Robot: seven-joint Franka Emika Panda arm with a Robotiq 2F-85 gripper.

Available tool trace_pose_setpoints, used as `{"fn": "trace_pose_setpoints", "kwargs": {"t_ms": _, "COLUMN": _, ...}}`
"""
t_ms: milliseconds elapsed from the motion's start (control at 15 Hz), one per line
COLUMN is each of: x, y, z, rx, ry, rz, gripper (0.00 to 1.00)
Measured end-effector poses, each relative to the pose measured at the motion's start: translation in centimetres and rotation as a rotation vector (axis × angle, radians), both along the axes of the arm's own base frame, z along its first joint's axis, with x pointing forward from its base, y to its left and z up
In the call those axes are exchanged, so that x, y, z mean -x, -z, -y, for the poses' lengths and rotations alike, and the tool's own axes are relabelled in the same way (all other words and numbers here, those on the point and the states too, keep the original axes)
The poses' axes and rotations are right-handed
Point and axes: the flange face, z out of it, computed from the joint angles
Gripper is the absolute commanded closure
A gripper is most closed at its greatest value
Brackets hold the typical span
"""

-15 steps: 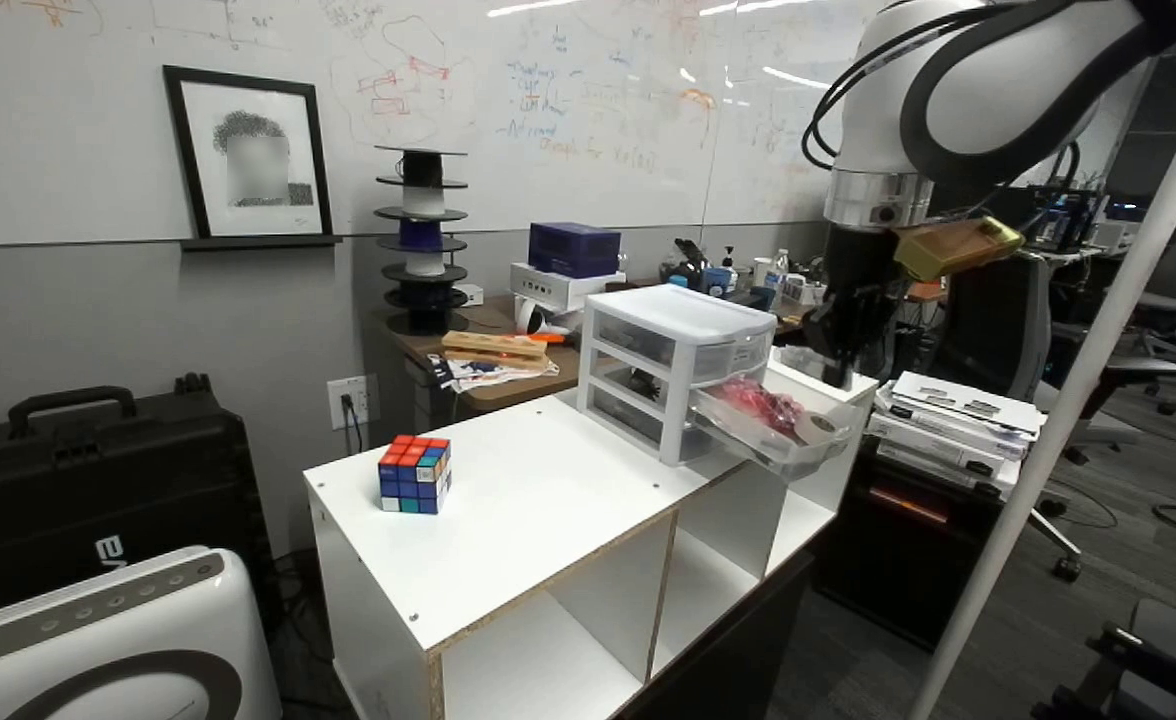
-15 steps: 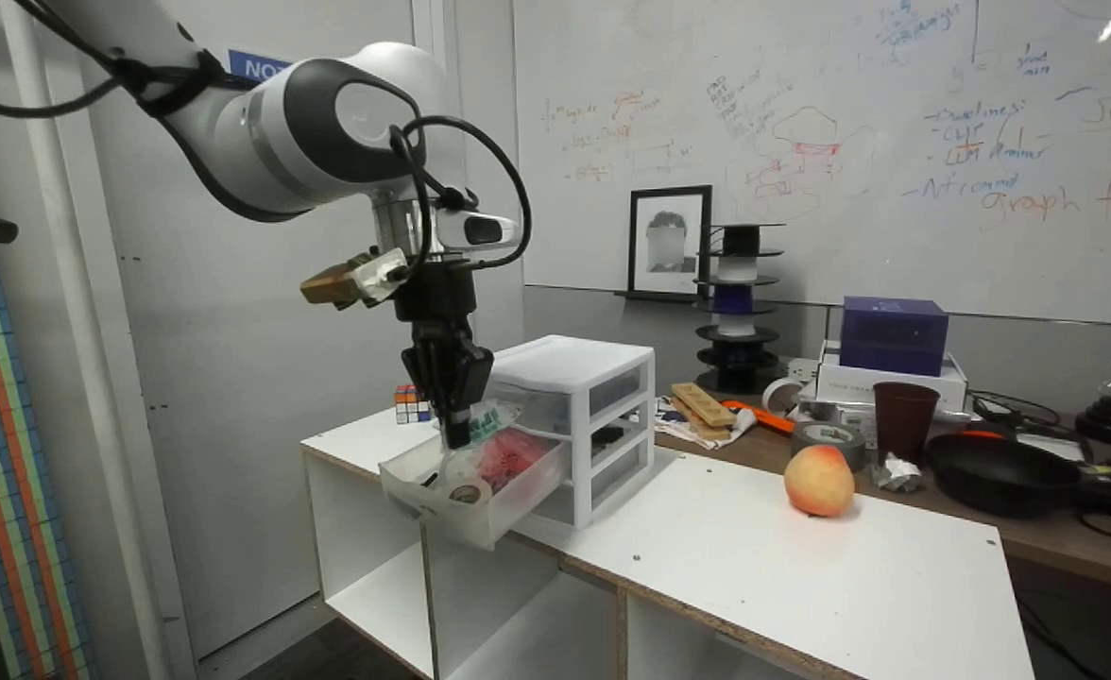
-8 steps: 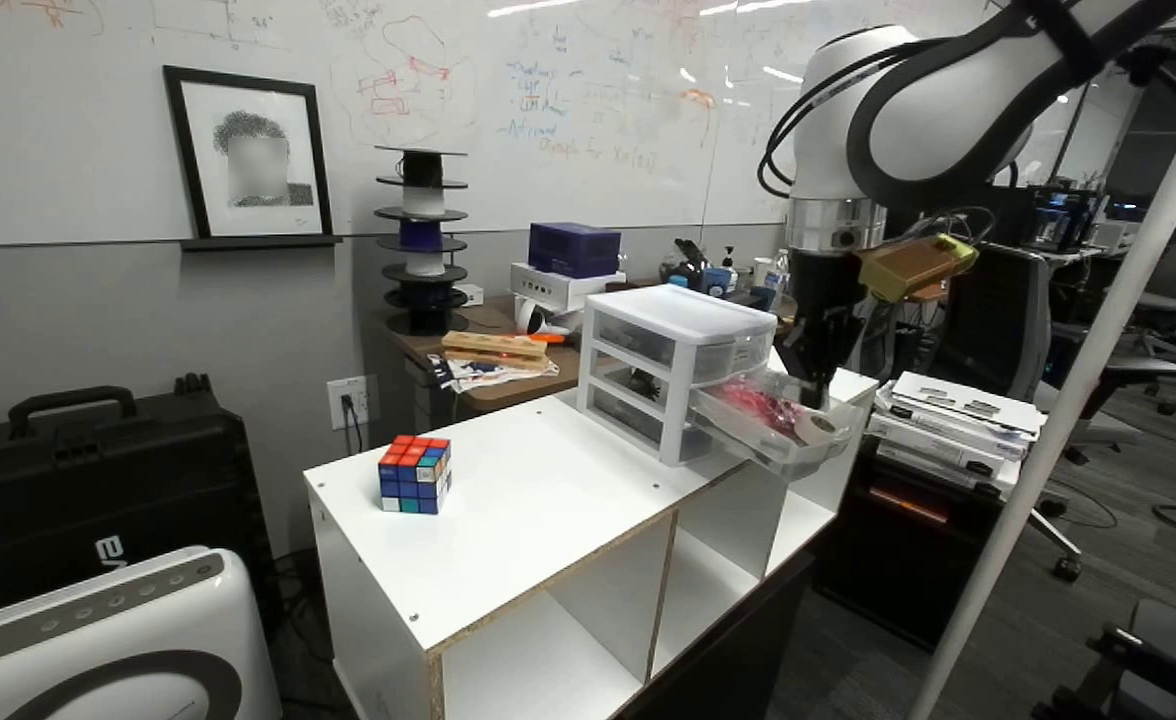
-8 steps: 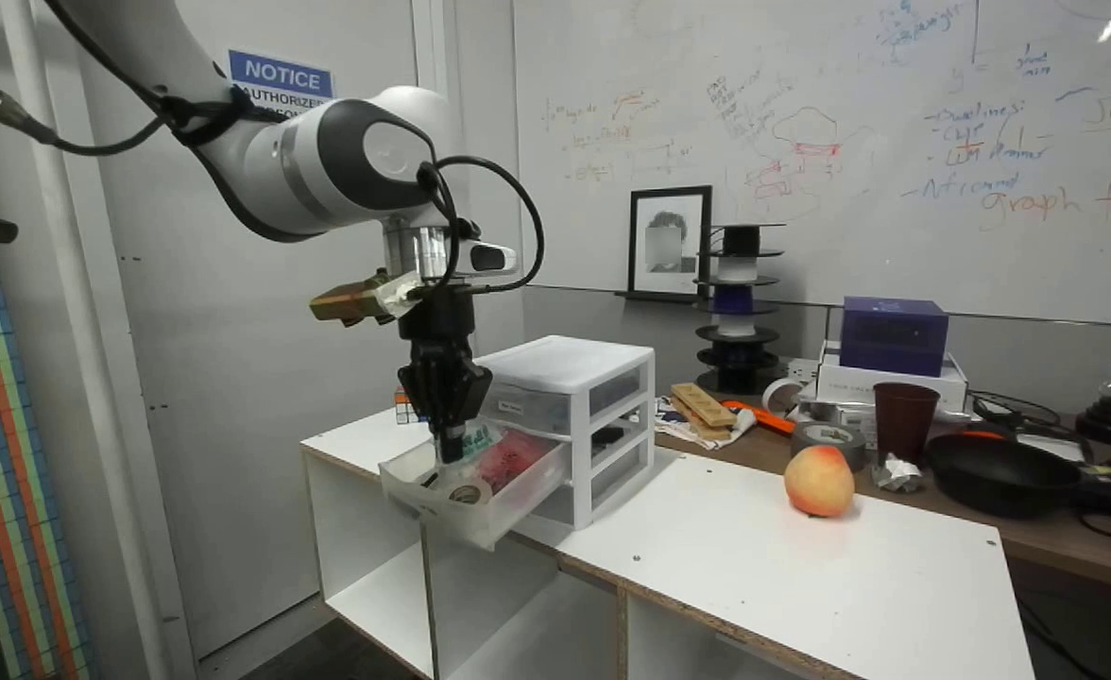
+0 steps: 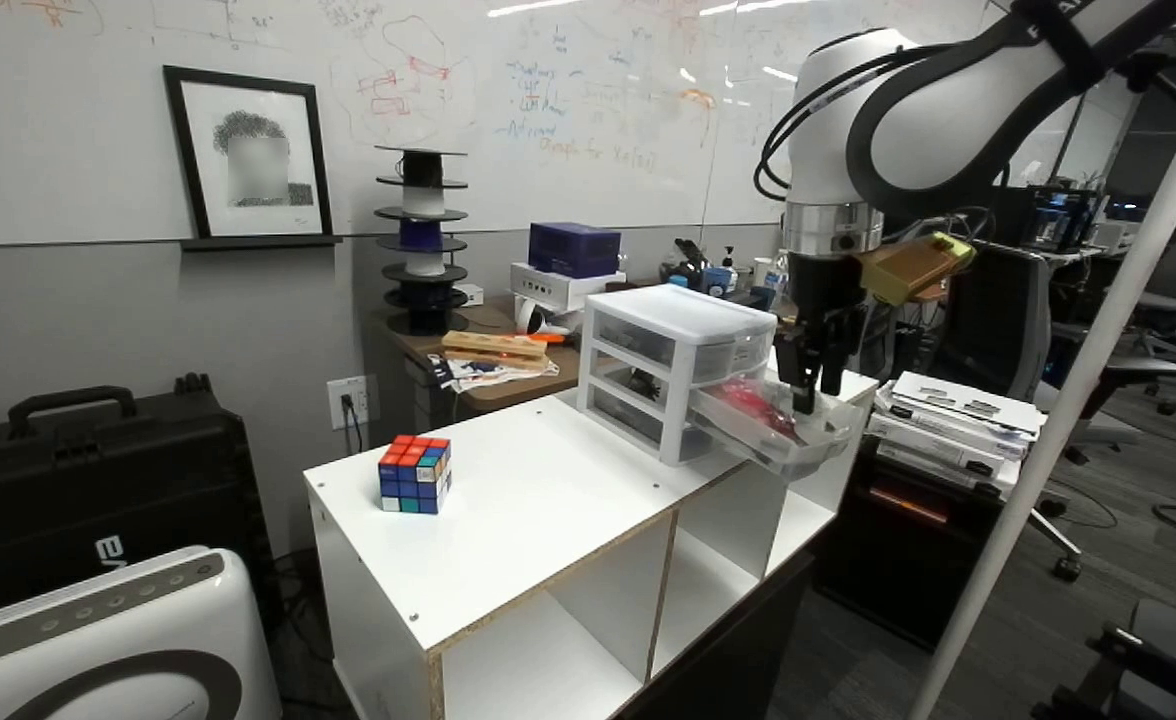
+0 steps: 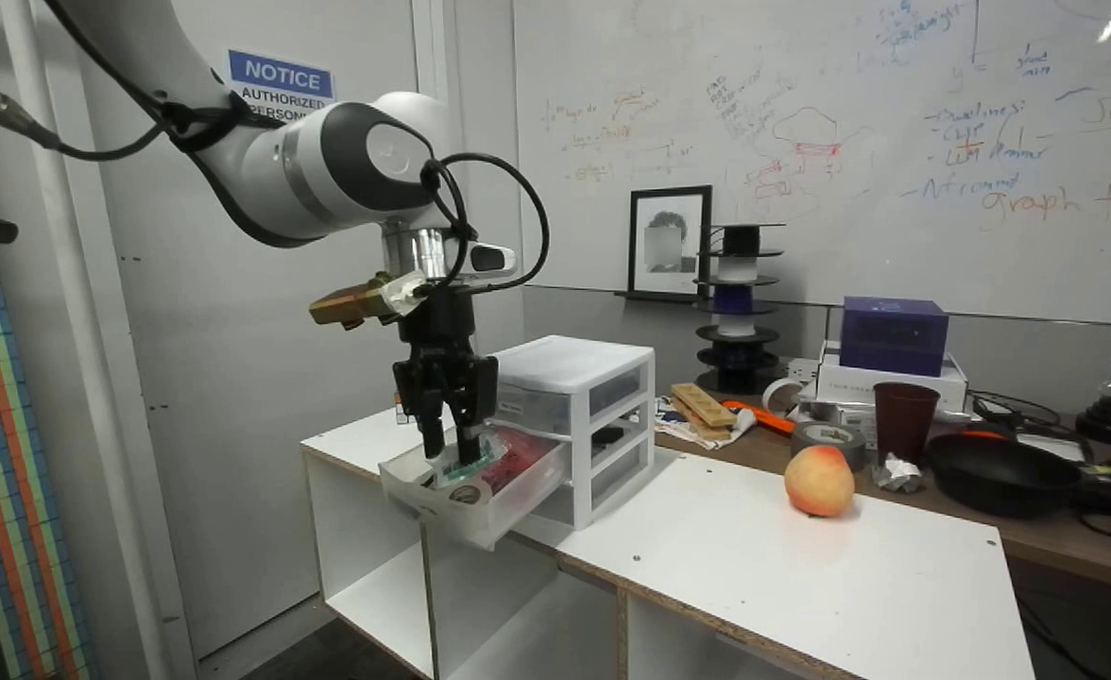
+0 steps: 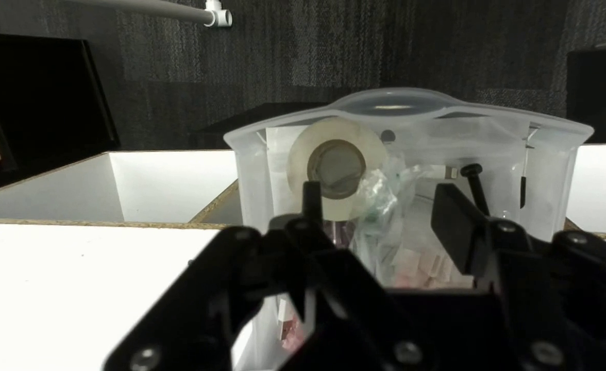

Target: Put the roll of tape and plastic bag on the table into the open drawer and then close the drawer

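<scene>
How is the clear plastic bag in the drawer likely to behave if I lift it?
The clear plastic bag is probably floppy and light, since it looks like thin, crumpled, see-through film. Its glossy glints suggest it could slip from a loose grip. Lifting it may nudge the tape roll, whose edge it seems to overlap in the wrist view.

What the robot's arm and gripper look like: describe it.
The rounded white robot arm has dark grey trim, a silver metal collar, looping black cables and a gold-toned boxy attachment. The black, angular, many-linked gripper has two narrow jaws.
</scene>
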Motion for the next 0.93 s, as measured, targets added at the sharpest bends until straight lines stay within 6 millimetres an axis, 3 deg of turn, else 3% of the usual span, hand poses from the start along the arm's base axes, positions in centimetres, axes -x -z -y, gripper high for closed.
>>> {"fn": "trace_pose_setpoints", "kwargs": {"t_ms": 133, "x": 0.0, "y": 0.0, "z": 0.1, "rx": 0.004, "ry": -0.003, "rz": 0.000, "gripper": 0.00}}
{"fn": "trace_pose_setpoints", "kwargs": {"t_ms": 467, "x": 1.5, "y": -0.7, "z": -0.5, "rx": 0.009, "ry": -0.016, "rz": -0.005, "gripper": 0.00}}
{"fn": "trace_pose_setpoints", "kwargs": {"t_ms": 933, "x": 8.2, "y": -1.6, "z": -2.6, "rx": 0.030, "ry": -0.072, "rz": -0.049, "gripper": 0.00}}
